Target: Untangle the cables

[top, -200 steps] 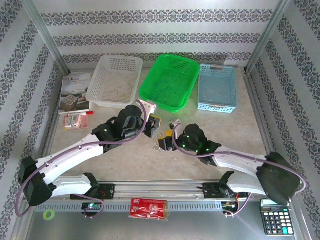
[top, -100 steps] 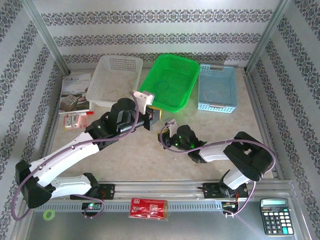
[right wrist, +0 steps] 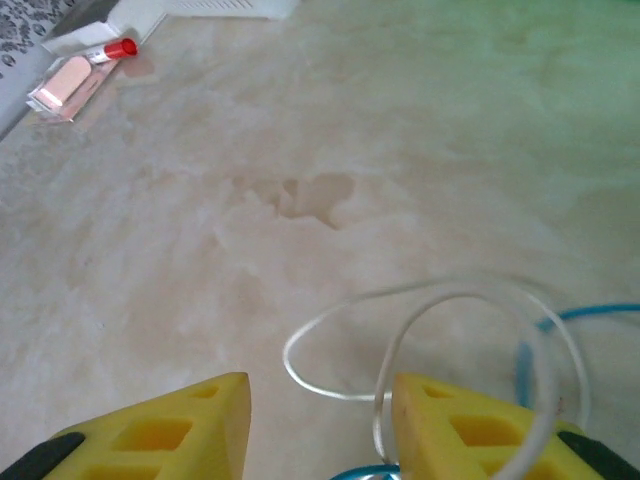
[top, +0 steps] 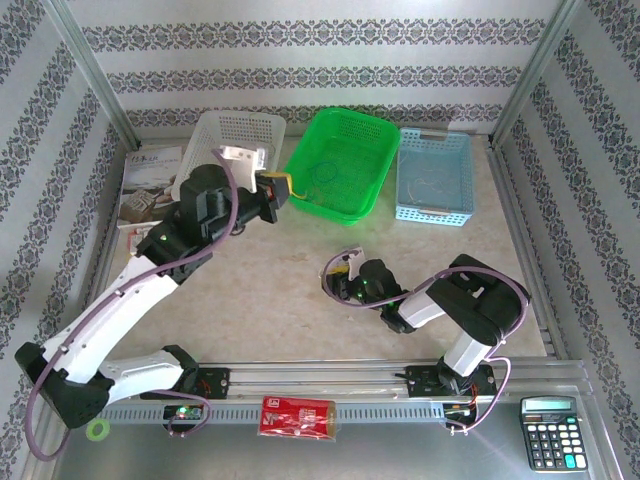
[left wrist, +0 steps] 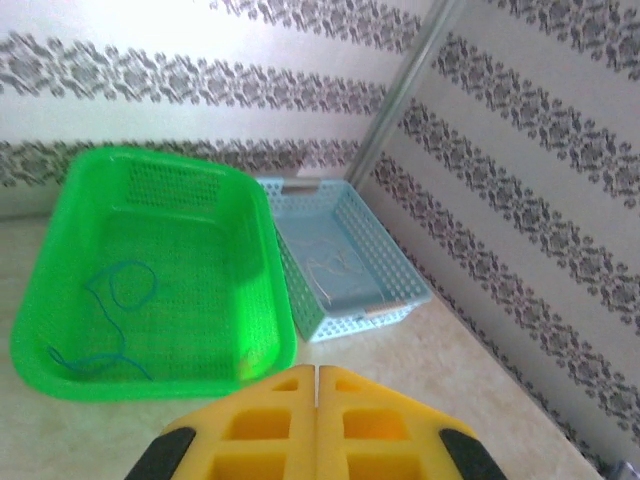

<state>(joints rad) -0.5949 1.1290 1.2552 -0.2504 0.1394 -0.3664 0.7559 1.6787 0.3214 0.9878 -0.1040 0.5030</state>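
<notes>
A tangle of thin cables lies on the table at my right gripper. In the right wrist view a whitish cable loops on the tabletop ahead of my right gripper, with a blue cable at the right. That gripper is open and low over the table, and the whitish strand runs along the inner face of its right finger. My left gripper hangs shut beside the green basket's left rim; nothing shows between its fingers. A blue cable lies in the green basket, a whitish one in the blue basket.
Three baskets stand in a row at the back: white, green, blue. A booklet lies at the left, and a pink item with a red cap near it. A calculator, a red box and a tape ring sit on the front rail.
My left arm has risen and swung back and left, from mid-table to the green basket's left rim. My right gripper slid slightly left, dropped to the table, and narrowed partway but stayed open.
</notes>
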